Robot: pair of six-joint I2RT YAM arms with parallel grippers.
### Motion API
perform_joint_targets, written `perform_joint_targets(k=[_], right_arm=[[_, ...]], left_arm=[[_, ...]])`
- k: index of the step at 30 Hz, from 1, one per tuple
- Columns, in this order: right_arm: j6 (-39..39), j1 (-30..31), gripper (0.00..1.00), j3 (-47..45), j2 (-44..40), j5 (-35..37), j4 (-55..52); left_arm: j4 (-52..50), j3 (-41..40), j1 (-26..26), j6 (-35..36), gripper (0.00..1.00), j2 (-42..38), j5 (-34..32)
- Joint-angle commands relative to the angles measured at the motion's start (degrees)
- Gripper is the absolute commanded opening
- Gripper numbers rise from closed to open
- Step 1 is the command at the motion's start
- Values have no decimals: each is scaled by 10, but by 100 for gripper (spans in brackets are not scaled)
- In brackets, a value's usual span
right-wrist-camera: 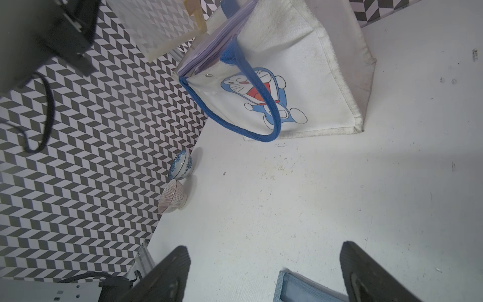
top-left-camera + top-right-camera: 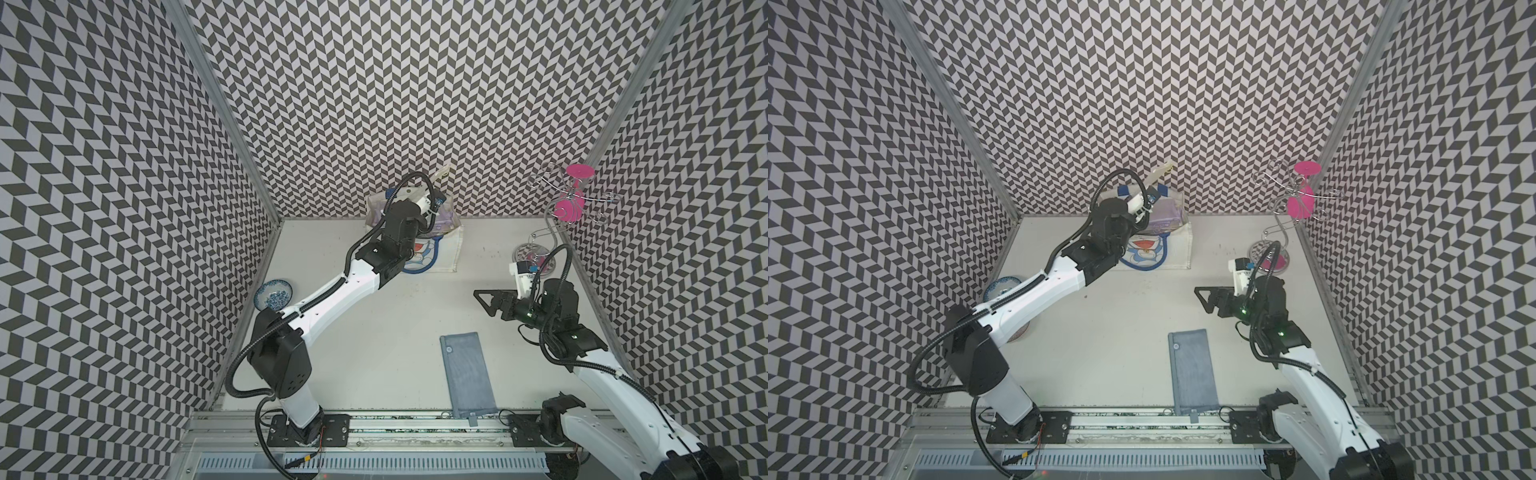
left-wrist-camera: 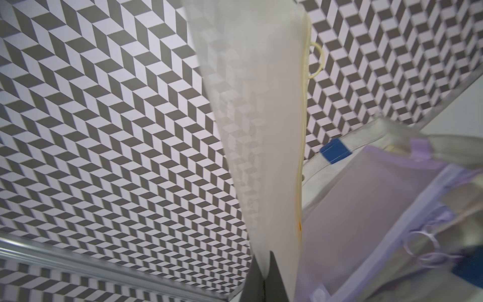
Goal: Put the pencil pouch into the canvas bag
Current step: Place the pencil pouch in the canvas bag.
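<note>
Cream canvas bag (blue handles), grey-and-white chevron walls.

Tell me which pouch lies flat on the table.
The grey-blue pouch. The translucent pouch is pinched in the left gripper by the canvas bag's opening; the purple one sits inside it.

Side stuff: two little bowls sit right next to each other against the left wall, a blue-patterned bowl and a striped bowl. The far right corner has a curly wire stand with pink discs on it. A flat blue-gray pouch lies at the tabletop's front edge, poking over the rail. There are zigzag-patterned walls all round.
</note>
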Motion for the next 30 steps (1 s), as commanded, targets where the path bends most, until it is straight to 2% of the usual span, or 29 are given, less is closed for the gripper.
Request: perform_joint_targets(k=[1,10,17,19,21,23,30], right_arm=[[-2,-3,90,-8,-4,-6,31],[3,-7,89,-11,1,-10,44],[4,-9,89,-11,-1,-8,43],[4,-11,89,-11,-3,-6,42],[4,-12,89,-11,-5,-6,40],[3,-13,89,-11,-6,-7,39],[8,-15,89,-22,-10,-14,45]], left_arm=[[92,-5,12,100,0,24,-37],[49,-58,13,37,0,43,-2],[-51,-33,12,-40,0,53,49],[-93,-12,13,-69,7,59,69],[-134,9,11,-99,19,64,85],[-163,22,9,-118,27,65,91],[-284,93,2,-219,50,44,158]])
